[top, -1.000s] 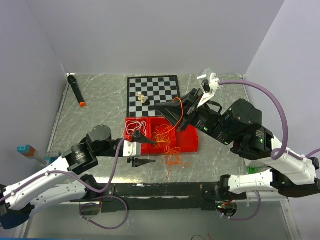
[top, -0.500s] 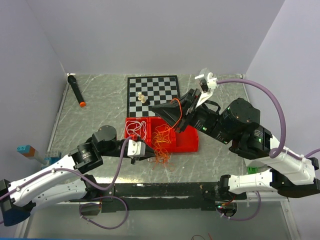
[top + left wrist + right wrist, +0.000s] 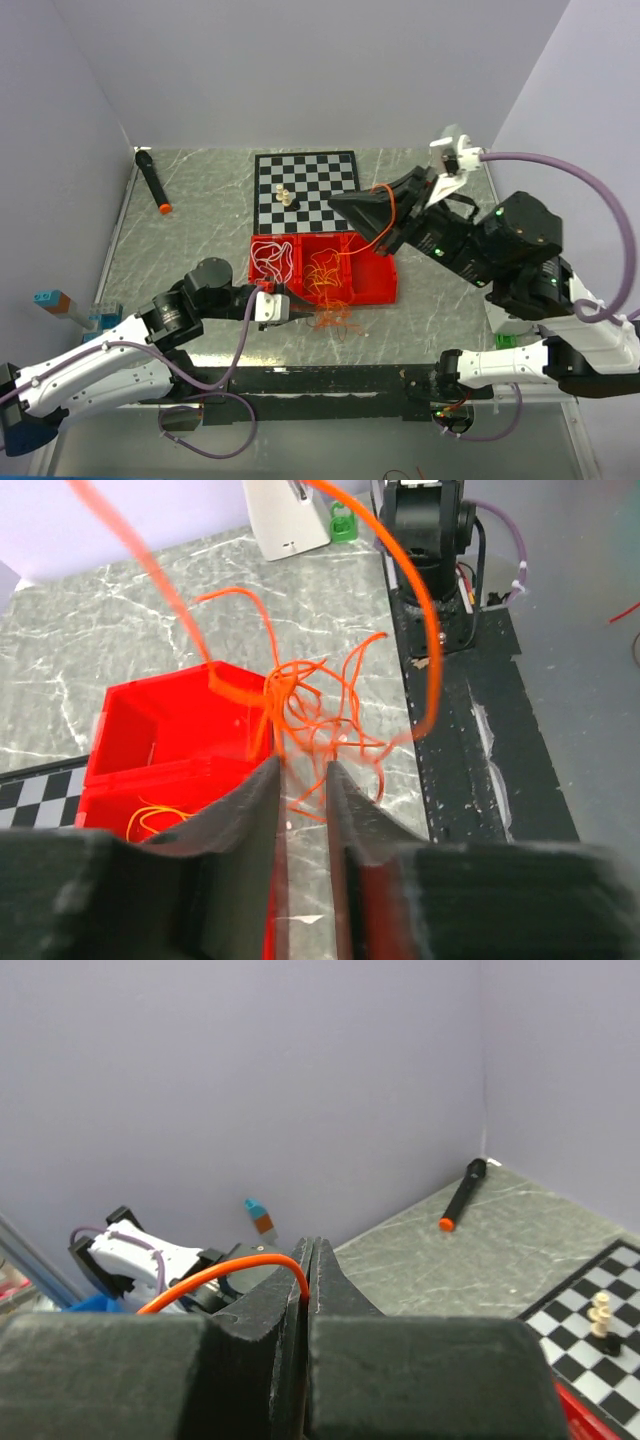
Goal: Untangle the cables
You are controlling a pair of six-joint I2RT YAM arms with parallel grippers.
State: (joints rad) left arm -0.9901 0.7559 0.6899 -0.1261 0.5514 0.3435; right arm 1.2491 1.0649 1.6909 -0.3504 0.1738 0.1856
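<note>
The red-orange cables (image 3: pixel 335 318) lie in a loose tangle on the table, just in front of the red tray (image 3: pixel 378 292). One strand (image 3: pixel 385 215) rises from the tangle to my right gripper (image 3: pixel 345 205), which is held high and shut on it (image 3: pixel 220 1275). My left gripper (image 3: pixel 290 305) hovers by the tray's front edge with its tips over the tangle (image 3: pixel 320 715). Its jaws are a narrow gap apart, and bare table shows between them (image 3: pixel 303 770). White cables (image 3: pixel 270 258) fill the tray's left compartment. Yellow-orange cables (image 3: pixel 325 275) fill the middle one.
A chessboard (image 3: pixel 320 175) with chess pieces (image 3: pixel 284 195) lies behind the tray. A black marker with an orange tip (image 3: pixel 152 182) rests at the far left. Small blue and orange blocks (image 3: pixel 55 300) stand at the left edge. The black base rail (image 3: pixel 330 380) runs along the near edge.
My left gripper stayed above the tray's front edge, and its jaws narrowed from wide open. My right gripper swung back and to the right, drawing the strand longer.
</note>
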